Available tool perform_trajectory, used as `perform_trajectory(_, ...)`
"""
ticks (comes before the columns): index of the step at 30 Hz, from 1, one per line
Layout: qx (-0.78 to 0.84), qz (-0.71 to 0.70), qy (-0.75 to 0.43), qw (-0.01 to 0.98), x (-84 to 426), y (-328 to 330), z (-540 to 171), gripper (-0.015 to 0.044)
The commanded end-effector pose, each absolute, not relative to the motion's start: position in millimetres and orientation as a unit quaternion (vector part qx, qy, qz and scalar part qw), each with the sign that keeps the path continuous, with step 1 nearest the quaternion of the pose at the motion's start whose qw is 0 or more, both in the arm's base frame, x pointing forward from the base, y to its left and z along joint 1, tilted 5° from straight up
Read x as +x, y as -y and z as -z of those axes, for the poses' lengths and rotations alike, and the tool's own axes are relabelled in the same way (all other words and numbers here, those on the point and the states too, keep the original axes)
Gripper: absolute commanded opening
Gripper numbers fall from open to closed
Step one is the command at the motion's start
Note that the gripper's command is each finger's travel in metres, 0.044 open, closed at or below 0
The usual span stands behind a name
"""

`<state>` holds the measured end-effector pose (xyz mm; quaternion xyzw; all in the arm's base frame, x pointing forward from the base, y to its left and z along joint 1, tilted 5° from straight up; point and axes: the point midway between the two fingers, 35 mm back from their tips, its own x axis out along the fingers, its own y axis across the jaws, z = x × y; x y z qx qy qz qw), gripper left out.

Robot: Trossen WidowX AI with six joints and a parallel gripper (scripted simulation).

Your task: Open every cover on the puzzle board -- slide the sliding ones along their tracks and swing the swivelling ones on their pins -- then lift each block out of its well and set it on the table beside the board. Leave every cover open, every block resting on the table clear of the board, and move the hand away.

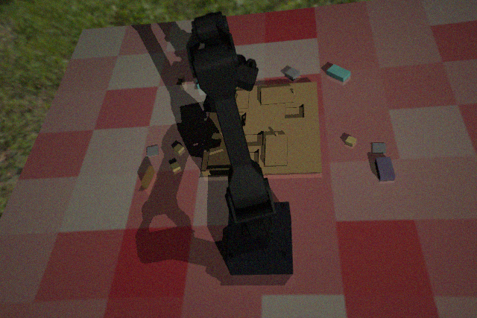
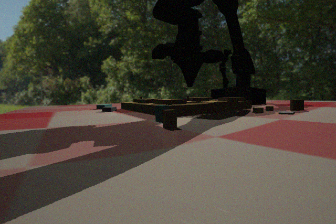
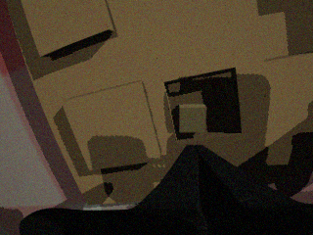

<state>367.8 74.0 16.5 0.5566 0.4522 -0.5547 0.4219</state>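
Apparently at block removal, claw (image 2: 189,85) (image 3: 194,152) clenched on nothing above board (image 1: 304,153) (image 2: 187,108) (image 3: 186,39); next, open, descend and lift pale block (image 3: 192,118) from uncovered well, right of centre in wrist view

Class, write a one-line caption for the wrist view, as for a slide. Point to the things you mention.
Closed and empty, the gripper (image 3: 194,152) (image 2: 189,86) points down over the puzzle board (image 3: 191,49), where a small pale block (image 3: 193,118) shows at an open well.
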Motion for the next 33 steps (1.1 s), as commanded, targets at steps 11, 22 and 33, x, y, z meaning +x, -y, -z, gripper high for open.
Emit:
perform_trajectory(11, 0.47, 0.468, -0.548, 0.51, 362.9, -73.8, 15.0, 0.0)
perform_trajectory(22, 0.146, 0.125, -0.71, 0.678, 362.9, -73.2, 23.6, 0.0)
perform_trajectory(33, 0.097, 0.074, -0.717, 0.687, 362.8, -73.2, 24.8, 0.0)
